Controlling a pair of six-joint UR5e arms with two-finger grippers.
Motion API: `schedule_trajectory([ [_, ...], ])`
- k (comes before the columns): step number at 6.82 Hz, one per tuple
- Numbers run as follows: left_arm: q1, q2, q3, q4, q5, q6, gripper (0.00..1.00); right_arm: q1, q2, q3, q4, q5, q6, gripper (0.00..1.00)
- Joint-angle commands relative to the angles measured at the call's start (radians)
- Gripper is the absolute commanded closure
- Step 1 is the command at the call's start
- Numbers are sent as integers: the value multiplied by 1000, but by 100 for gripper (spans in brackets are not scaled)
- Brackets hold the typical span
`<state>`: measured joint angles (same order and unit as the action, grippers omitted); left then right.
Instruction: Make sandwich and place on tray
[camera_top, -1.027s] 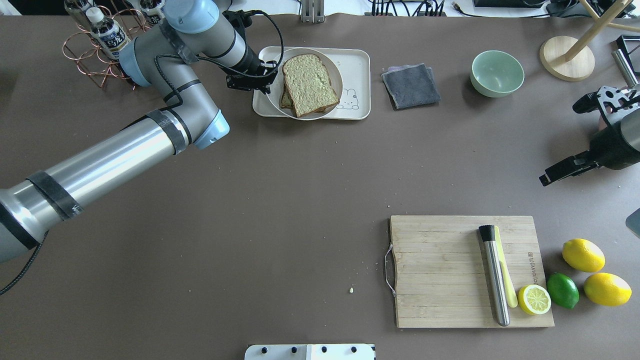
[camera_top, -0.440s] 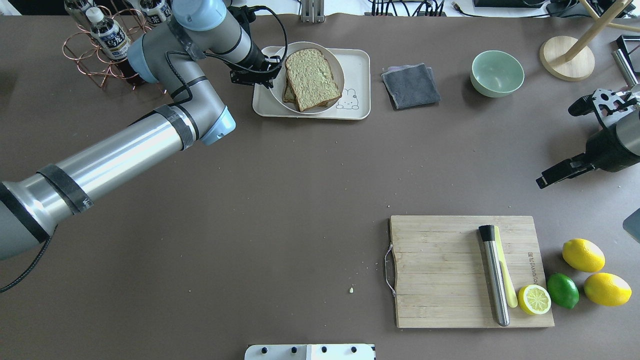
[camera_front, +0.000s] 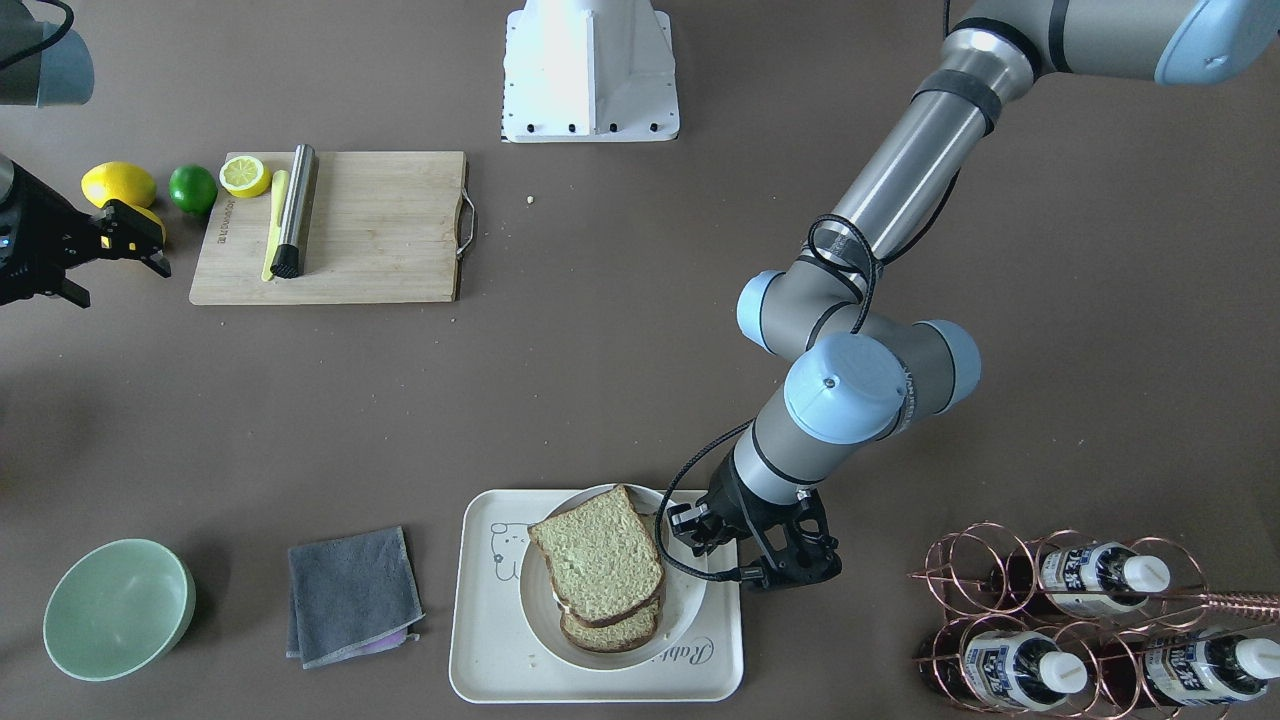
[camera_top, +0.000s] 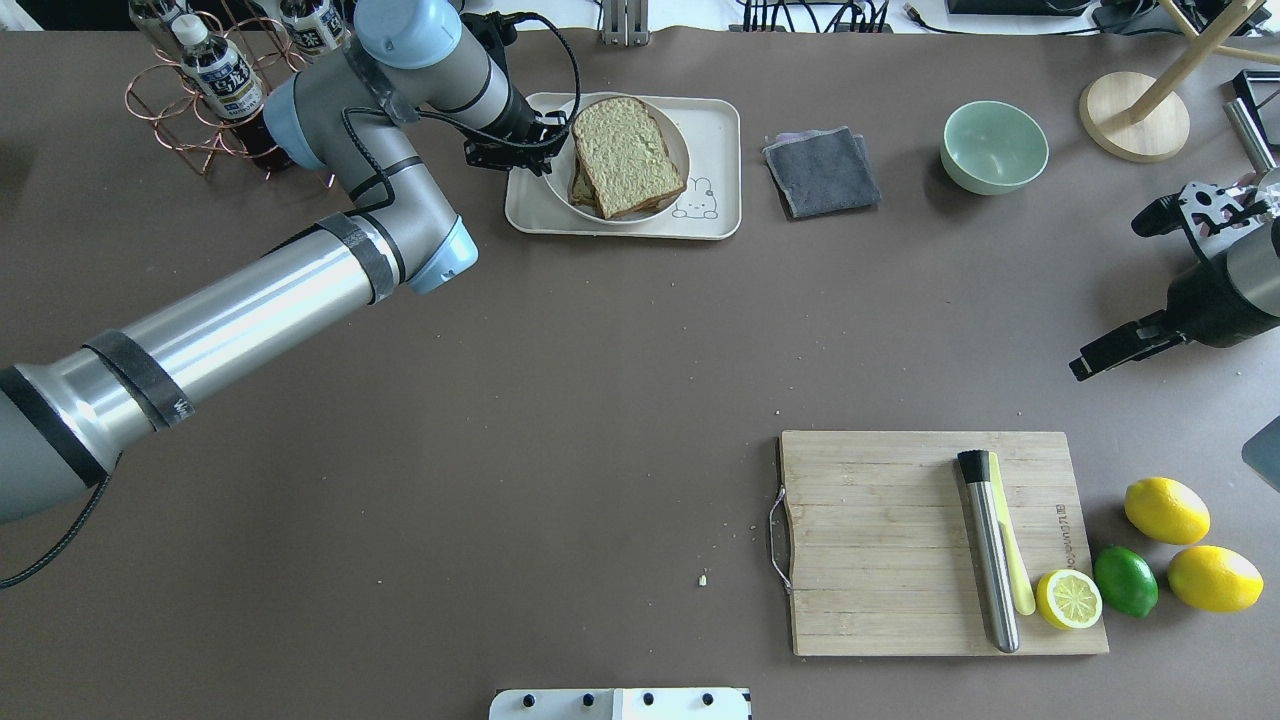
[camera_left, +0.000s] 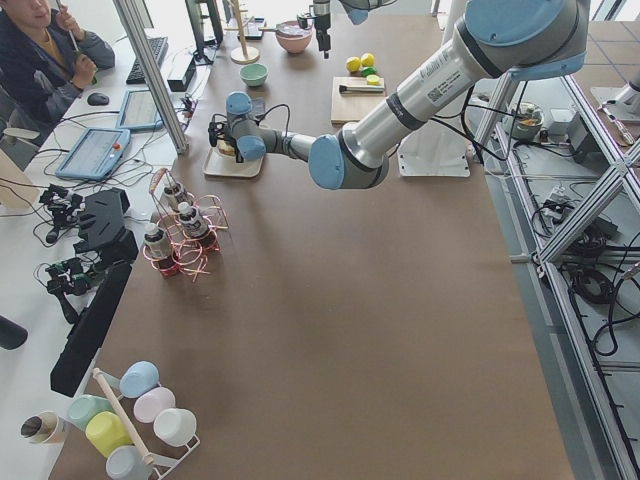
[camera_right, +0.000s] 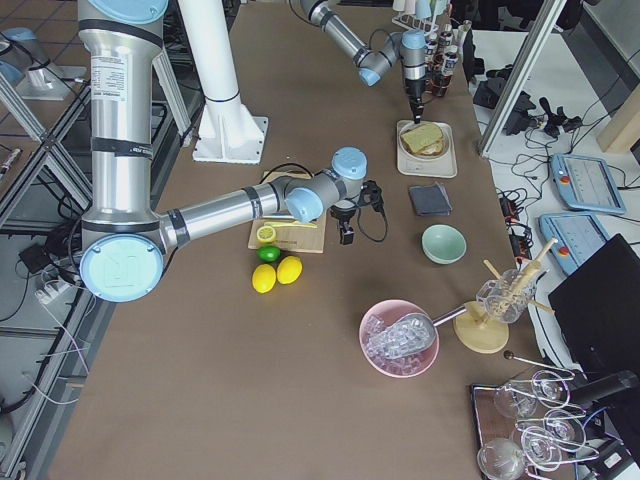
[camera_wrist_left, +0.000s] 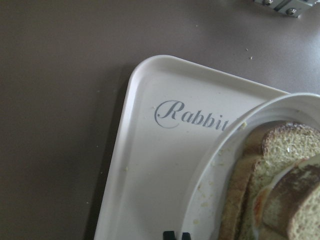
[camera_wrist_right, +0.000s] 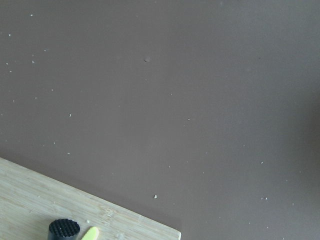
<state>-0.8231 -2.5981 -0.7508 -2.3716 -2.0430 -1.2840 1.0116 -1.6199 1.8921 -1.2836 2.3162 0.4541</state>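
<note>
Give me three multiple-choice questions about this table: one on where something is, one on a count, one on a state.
1. Where does the sandwich lie?
A. on the grey cloth
B. on the bare table
C. on the round white plate

2. How many whole lemons lie beside the cutting board?
A. one
B. two
C. four

3. How is the green bowl?
A. upright and empty
B. upside down
C. upright, holding a lime

Answers:
1 C: both slices sit on the plate, which is over the tray.
2 B: two uncut lemons show off the board's end.
3 A: its opening faces up and nothing is inside.
</note>
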Motion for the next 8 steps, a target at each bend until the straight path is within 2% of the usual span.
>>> schedule_trajectory([
  [1, -2, 47, -40, -14, 1, 3, 33, -2, 0, 2, 0, -1, 0, 0],
  [2, -10, 126, -158, -8, -11, -4, 32, -1, 5, 5, 0, 0, 0, 0],
  [3, -33, 192, -262, 3, -66, -50, 30, -1, 20, 1, 0, -1, 2, 0],
  [4, -40, 275, -392, 76, -98, -41, 17, -1, 26, 1, -2, 0, 0, 0],
  [5, -65, 362, -532, 229, -182, 57, 4, 11, 26, -7, -6, 0, -2, 0],
  [6, -118, 462, -697, 411, -209, 219, 4, 40, 26, -7, -13, 0, -2, 0],
  [7, -143, 602, -854, 540, -213, 426, 4, 74, 23, -11, -14, 3, -3, 0],
  [8, -230, 721, -955, 639, -239, 610, 3, 96, 22, -19, -26, 5, -3, 0],
])
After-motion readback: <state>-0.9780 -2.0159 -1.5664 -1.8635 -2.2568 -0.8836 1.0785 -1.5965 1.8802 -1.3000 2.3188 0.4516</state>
